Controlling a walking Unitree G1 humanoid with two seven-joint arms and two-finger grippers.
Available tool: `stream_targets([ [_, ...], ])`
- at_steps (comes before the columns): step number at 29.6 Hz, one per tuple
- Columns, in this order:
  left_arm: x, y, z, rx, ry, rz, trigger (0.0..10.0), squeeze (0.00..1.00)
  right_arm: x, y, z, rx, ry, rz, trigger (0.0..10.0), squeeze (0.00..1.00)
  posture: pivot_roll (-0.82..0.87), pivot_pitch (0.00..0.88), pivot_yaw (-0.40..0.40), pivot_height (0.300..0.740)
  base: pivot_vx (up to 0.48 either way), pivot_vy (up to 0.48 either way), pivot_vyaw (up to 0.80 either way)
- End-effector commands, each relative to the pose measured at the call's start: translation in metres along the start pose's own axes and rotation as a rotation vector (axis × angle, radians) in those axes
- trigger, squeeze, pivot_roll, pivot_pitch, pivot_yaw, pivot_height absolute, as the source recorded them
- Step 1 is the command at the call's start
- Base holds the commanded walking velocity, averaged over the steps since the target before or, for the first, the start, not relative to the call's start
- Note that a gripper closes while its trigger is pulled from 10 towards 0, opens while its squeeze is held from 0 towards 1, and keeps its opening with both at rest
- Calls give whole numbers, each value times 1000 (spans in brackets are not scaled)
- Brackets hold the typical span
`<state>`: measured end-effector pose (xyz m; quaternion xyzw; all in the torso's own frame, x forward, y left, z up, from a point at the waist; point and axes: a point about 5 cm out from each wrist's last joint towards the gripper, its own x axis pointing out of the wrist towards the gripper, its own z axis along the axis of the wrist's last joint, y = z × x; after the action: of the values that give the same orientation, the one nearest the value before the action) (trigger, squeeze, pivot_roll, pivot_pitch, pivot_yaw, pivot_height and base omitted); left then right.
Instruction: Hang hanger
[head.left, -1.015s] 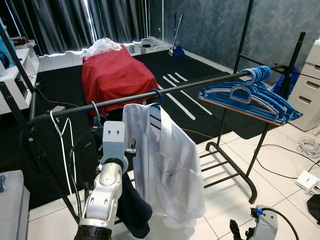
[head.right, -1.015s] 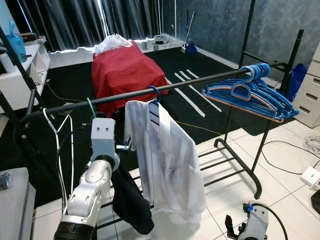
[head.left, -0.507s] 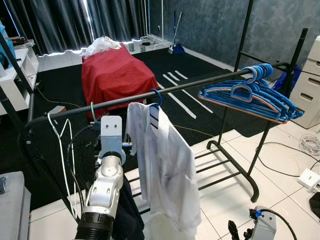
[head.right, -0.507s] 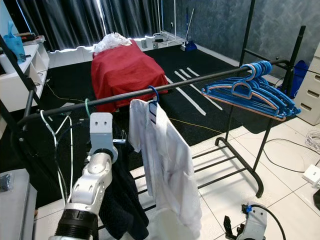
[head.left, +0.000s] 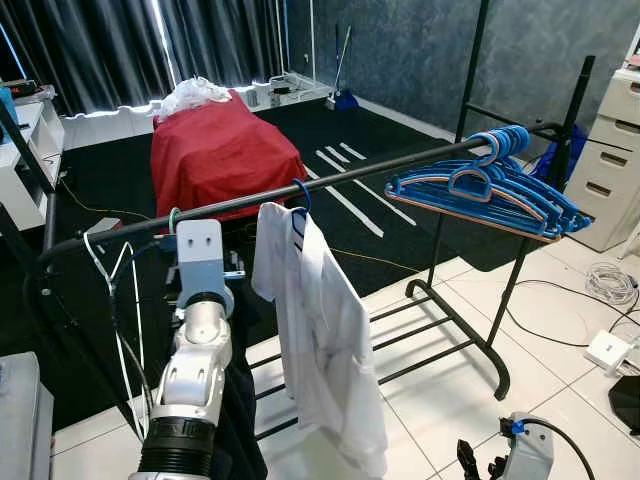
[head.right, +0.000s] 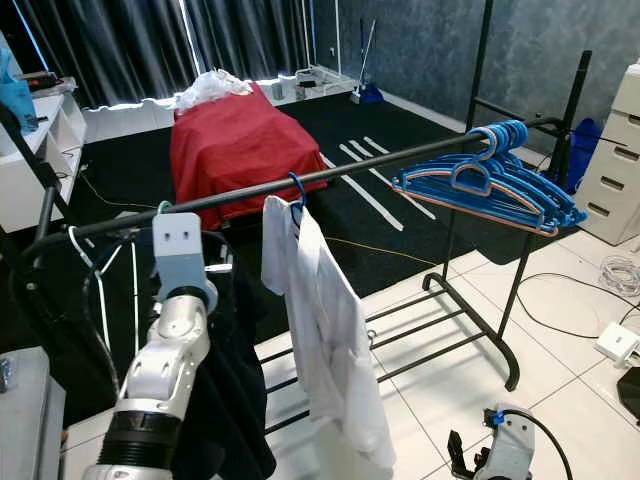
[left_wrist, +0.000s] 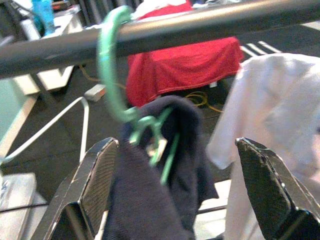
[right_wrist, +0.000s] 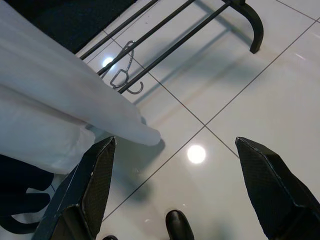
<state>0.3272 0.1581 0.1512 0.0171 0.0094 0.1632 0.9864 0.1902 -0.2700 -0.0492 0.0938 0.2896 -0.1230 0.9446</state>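
Note:
A green hanger carries a dark navy garment, and its hook sits over the black rail of the clothes rack. My left gripper is raised just in front of it. It is open, one finger on each side of the garment, touching neither. From the head, the left wrist hides those fingers. The green hook shows on the rail just above the wrist. My right gripper hangs low over the floor tiles, open and holding nothing.
A white shirt on a blue hanger hangs close to the right of my left arm. Several blue hangers bunch at the rail's right end, and a white wire hanger hangs at its left. Behind stands a red-covered bed, with cables on the tiles.
The camera has shifted. My left arm has risen and moved left along the rail. The dark garment has swung from beside the arm to behind it, and the white shirt hangs straighter.

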Motion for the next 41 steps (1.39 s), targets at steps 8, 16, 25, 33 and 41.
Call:
stream_targets([
  [8,6,27,-18,77,23,75,10000,0,0,2,-2,12,-3,4,10000,0,-116,0,41,740,0,0,0],
  [16,11,-2,-33,116,33,-164,10000,0,-1,3,-3,13,-1,4,10000,0,-120,0,38,740,0,0,0],
  [25,14,-25,-32,24,33,-338,8118,0,-1,3,-4,19,0,-3,10000,0,-136,0,51,740,0,0,0],
  [33,16,-23,-37,53,34,-329,0,0,-1,2,-3,20,-4,-5,10000,0,-133,0,49,740,0,0,0],
  [41,15,-21,-54,121,91,-344,0,0,1,6,3,10,-33,8,10000,0,-131,0,47,740,0,0,0],
])
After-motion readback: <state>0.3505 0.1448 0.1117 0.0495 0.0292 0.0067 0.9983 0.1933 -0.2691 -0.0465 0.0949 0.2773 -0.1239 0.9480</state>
